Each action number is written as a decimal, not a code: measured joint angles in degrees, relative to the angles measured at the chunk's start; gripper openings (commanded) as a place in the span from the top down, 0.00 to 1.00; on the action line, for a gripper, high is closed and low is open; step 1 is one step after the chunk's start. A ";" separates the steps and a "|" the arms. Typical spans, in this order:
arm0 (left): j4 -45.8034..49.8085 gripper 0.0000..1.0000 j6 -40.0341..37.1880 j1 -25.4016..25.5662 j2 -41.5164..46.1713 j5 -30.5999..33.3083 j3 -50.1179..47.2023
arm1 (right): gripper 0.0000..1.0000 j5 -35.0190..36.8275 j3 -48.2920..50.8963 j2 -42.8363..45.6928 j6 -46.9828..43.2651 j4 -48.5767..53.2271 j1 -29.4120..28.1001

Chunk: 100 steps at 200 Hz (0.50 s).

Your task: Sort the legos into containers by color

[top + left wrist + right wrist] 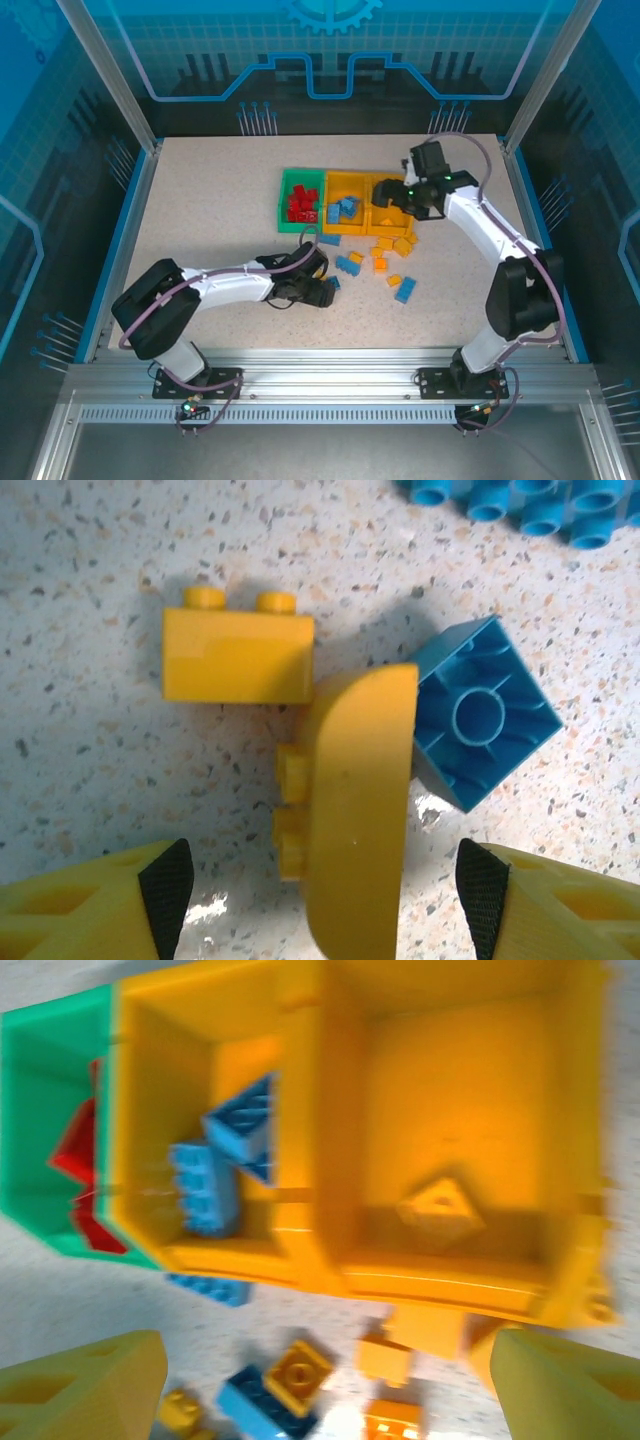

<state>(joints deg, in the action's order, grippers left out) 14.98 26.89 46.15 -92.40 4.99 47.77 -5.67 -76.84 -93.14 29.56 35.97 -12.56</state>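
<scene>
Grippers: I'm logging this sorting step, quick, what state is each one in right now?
Left gripper: jaws open, straddling a rounded yellow lego, not yet gripping it.
Right gripper: jaws open, empty, by the containers.

Three joined bins stand in a row far on the desk (200,220). The green bin (284,200), leftmost, holds red bricks (302,205). The middle orange-yellow bin (345,185) holds blue bricks (346,210). The right orange-yellow bin (450,1090) holds one yellow piece (438,1205). Just near of the bins, loose blue and orange-yellow bricks (380,265) lie scattered. Among them, a yellow brick (238,655) lies on its side, touching a curved yellow piece (360,810), which touches an upturned blue brick (485,715).
</scene>
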 measured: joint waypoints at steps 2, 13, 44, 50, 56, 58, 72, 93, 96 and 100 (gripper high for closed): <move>0.00 0.39 -0.17 0.00 -0.15 0.02 0.11 | 0.15 0.09 0.26 0.11 -0.07 0.00 0.37; -0.26 0.47 -0.59 -0.02 -0.92 0.15 0.70 | 0.15 0.96 2.36 0.87 -0.28 0.02 2.93; -0.31 0.61 -2.12 -0.02 -2.95 0.33 1.84 | 0.14 1.79 6.71 2.75 -0.72 0.35 9.31; -0.31 0.62 -2.12 0.00 -3.17 0.35 1.88 | 0.15 1.86 7.15 3.10 -0.74 0.48 10.08; -0.28 0.64 -2.21 0.00 -3.26 0.55 1.95 | 0.14 1.88 7.54 3.50 -0.94 0.50 10.67; -0.28 0.65 -2.29 -0.02 -3.26 0.57 1.95 | 0.14 1.88 7.67 3.61 -0.94 0.55 10.84; -0.31 0.70 -2.51 -0.02 -3.26 0.68 2.08 | 0.14 1.86 7.98 4.33 -1.18 0.68 11.50; -0.22 0.73 -2.43 -0.02 -3.08 0.76 2.08 | 0.14 1.86 8.28 5.25 -1.55 0.59 11.61; -0.15 0.73 -2.45 -0.02 -2.95 0.76 2.08 | 0.14 1.88 8.35 5.35 -1.60 0.61 11.61; -0.07 0.74 -2.43 -0.02 -2.86 0.76 2.08 | 0.14 1.86 8.41 5.46 -1.60 0.61 11.61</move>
<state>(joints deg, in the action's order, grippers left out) 14.92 24.47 46.13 -95.26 5.76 49.84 -3.81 -68.42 -87.68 27.97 36.58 -0.95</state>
